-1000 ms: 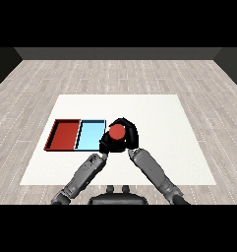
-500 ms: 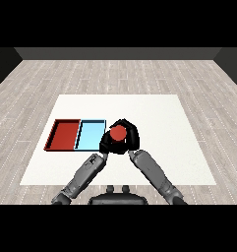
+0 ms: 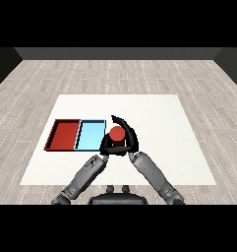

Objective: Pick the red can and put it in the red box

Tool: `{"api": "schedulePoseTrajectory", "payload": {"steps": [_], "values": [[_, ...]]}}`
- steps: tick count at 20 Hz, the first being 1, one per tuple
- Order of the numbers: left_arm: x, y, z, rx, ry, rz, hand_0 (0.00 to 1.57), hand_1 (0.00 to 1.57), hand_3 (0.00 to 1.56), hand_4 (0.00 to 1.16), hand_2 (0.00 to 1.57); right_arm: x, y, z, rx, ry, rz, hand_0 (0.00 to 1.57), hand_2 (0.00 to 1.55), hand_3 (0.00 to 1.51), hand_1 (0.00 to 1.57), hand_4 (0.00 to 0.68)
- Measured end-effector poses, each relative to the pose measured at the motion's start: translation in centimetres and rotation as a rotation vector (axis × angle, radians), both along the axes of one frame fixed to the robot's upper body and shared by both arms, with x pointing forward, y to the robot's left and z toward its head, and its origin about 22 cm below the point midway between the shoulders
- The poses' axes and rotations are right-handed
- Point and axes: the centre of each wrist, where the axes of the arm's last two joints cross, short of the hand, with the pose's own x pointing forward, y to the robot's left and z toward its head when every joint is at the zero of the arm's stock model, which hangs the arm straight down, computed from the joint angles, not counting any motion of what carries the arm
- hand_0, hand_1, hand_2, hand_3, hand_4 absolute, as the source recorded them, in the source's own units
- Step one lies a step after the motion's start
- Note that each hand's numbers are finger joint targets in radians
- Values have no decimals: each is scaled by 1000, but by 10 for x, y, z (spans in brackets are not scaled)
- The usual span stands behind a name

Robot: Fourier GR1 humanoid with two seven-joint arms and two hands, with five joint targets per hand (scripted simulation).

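The red can point(image 3: 117, 133) stands upright just right of the light blue tray point(image 3: 90, 135), near the middle of the table. My right hand point(image 3: 131, 138) is curled round the can from the right and behind, with one finger arching over its far side. My left hand point(image 3: 105, 146) sits low against the can's near left side, partly hiding it. The red tray point(image 3: 66, 135) lies at the far left, beside the blue tray, with nothing in it.
The white table point(image 3: 164, 128) extends wide to the right and behind the hands. Both trays lie side by side at the table's left, the blue one between the can and the red tray.
My right hand's fingers have begun to uncurl from the can; the can and my right hand have shifted very slightly toward me, and the left hand stays beside the can.
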Motion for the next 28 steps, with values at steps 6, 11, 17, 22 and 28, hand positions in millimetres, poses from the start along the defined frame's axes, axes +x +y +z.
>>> {"api": "schedulePoseTrajectory", "payload": {"steps": [6, 11, 17, 22, 28], "values": [[1, 2, 4, 5, -1, 4, 1571, 1571, 1493, 1139, 1571, 5, -6, 7, 29, -4, -50, 0, 0, 0, 0, 0], [-5, -1, 5, 7, -13, 0, 1571, 1571, 1488, 1137, 1571, 7, -10, 12, 12, -5, -72, 0, 0, 0, 0, 0], [5, 5, -1, 14, -30, 12, 1571, 1571, 1477, 1136, 1571, 12, -41, 21, 74, -22, -90, 0, 0, 0, 0, 0], [15, 18, 6, 36, -43, 45, 1571, 1571, 1474, 1141, 1571, -3, -71, 27, 108, -59, -116, 0, 0, 0, 0, 0], [29, 52, 22, 69, -58, 104, 1571, 1571, 1458, 1140, 1569, -23, -115, 19, 117, -82, -181, 0, 0, 0, 0, 0]]}}
